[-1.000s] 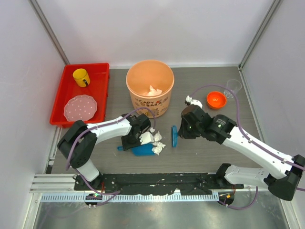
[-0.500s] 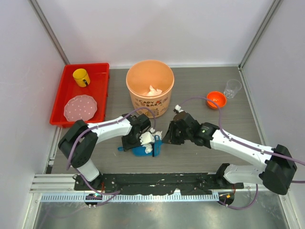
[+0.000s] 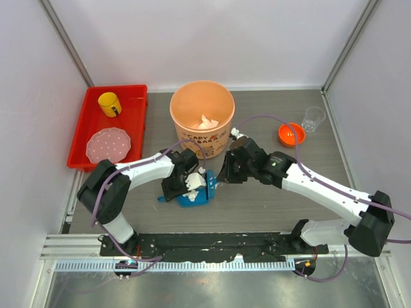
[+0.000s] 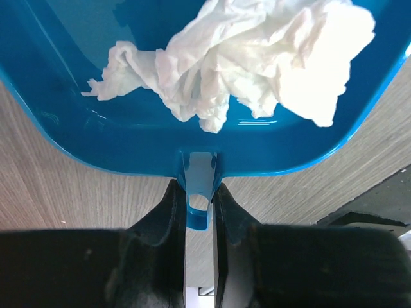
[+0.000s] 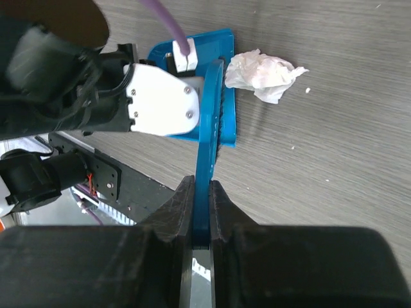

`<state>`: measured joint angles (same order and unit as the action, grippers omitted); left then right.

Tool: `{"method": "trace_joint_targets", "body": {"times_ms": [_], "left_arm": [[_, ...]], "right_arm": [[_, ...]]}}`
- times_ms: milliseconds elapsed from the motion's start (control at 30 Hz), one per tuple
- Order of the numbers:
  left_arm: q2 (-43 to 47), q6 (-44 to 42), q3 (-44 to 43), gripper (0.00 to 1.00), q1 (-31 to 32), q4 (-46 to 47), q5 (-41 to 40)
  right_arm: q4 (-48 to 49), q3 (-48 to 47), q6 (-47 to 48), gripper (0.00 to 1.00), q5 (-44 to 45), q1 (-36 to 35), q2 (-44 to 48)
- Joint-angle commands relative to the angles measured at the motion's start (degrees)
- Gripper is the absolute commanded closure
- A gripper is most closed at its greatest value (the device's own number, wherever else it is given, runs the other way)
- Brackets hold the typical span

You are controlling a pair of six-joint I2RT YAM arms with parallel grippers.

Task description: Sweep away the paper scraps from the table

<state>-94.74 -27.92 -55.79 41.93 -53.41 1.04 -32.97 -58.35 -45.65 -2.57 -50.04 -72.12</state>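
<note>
My left gripper (image 4: pixel 198 192) is shut on the handle of a blue dustpan (image 4: pixel 77 122), which rests low on the table (image 3: pixel 276 199) in the top view (image 3: pixel 192 194). A big crumpled white paper scrap (image 4: pixel 257 58) lies inside the pan. My right gripper (image 5: pixel 202 186) is shut on the handle of a blue brush (image 5: pixel 210 109), whose head stands at the pan's mouth (image 3: pixel 210 183). One more paper scrap (image 5: pixel 263 74) lies on the table just beside the brush head, outside the pan. More white paper (image 3: pixel 207 122) lies in the orange bucket (image 3: pixel 200 142).
The bucket stands just behind the dustpan. A red tray (image 3: pixel 139 119) at the far left holds a yellow cup (image 3: pixel 109 103) and a pink speckled plate (image 3: pixel 108 144). A small orange bowl (image 3: pixel 291 134) and a clear cup (image 3: pixel 314 118) sit at the far right.
My right arm has swung left with the brush up to the dustpan's mouth, pushing the scraps into the pan. The left gripper and pan have shifted only slightly.
</note>
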Motion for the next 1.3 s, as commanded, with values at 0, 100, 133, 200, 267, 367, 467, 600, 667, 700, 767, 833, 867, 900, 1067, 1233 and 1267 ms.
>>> {"method": "trace_joint_targets", "body": {"times_ms": [0, 100, 133, 200, 267, 367, 467, 600, 667, 700, 767, 833, 867, 900, 1067, 1233, 1267], "left_arm": [[-0.97, -0.03, -1.69, 1.00, -1.24, 1.55, 0.55], [-0.80, -0.03, -1.87, 1.00, -1.24, 1.73, -0.42], [-0.89, -0.03, -2.13, 1.00, -1.33, 1.73, -0.51], [-1.24, -0.03, -2.48, 1.00, -1.24, 1.46, -0.51], [-1.41, 0.06, -2.92, 1.00, -1.24, 1.38, -0.51], [-1.41, -0.03, -3.01, 1.00, -1.24, 1.29, -2.08], [-1.24, 0.15, -2.83, 1.00, -1.24, 1.38, -1.92], [-1.59, 0.06, -2.66, 1.00, -1.24, 2.08, -1.31], [-2.03, -0.11, -2.57, 1.00, -1.24, 3.30, -1.30], [-2.29, -0.11, -2.83, 1.00, -1.24, 3.40, -1.30], [-2.91, -0.11, -3.01, 1.00, -1.41, 4.44, -1.21], [-2.82, -0.29, -2.92, 1.00, -2.20, 5.41, -1.21], [-2.65, -0.46, -2.83, 1.00, -2.73, 6.64, 0.35], [-2.47, -0.90, -2.66, 1.00, -4.13, 7.35, 1.06], [0.68, -3.19, 0.32, 1.00, -7.39, 12.96, 4.50], [6.31, -3.81, 4.54, 1.00, -8.00, 15.17, 6.16], [7.54, -3.89, 5.07, 1.00, -8.70, 14.83, 7.21]], "right_arm": [[-10.77, -8.52, 4.95, 0.99, 8.43, -0.06, 5.67], [-17.73, -10.03, 9.34, 0.99, 16.96, 1.78, 5.15], [-18.70, -10.03, 10.65, 0.99, 18.81, 3.27, 4.45], [-17.40, -9.07, 15.75, 0.99, 23.39, 4.16, 1.56], [-13.71, -8.28, 19.26, 0.99, 22.35, 5.39, -1.34], [-8.79, -7.13, 22.53, 0.99, 18.84, 6.27, -6.62], [-3.70, -7.31, 21.75, 0.99, 12.96, 6.01, -9.01], [4.83, -5.55, 18.67, 0.99, 4.16, 4.17, -9.09], [7.12, -6.16, 17.96, 0.99, 1.53, 3.20, -9.18], [7.83, -6.34, 17.79, 0.99, 1.08, 2.24, -9.01], [10.81, -6.17, 16.21, 0.99, -2.34, 1.53, -8.48], [13.01, -6.43, 15.07, 0.99, -4.81, 0.65, -8.39], [13.02, -7.30, 14.54, 0.99, -5.25, 0.30, -7.87], [12.67, -7.83, 14.53, 0.99, -4.73, -0.05, -7.43], [6.01, -12.04, 15.93, 0.99, 5.17, -0.23, -3.74], [-3.58, -15.30, 17.52, 0.99, 12.40, -0.32, 0.48], [-4.55, -16.00, 17.78, 0.99, 13.37, -0.32, 1.44]]}}
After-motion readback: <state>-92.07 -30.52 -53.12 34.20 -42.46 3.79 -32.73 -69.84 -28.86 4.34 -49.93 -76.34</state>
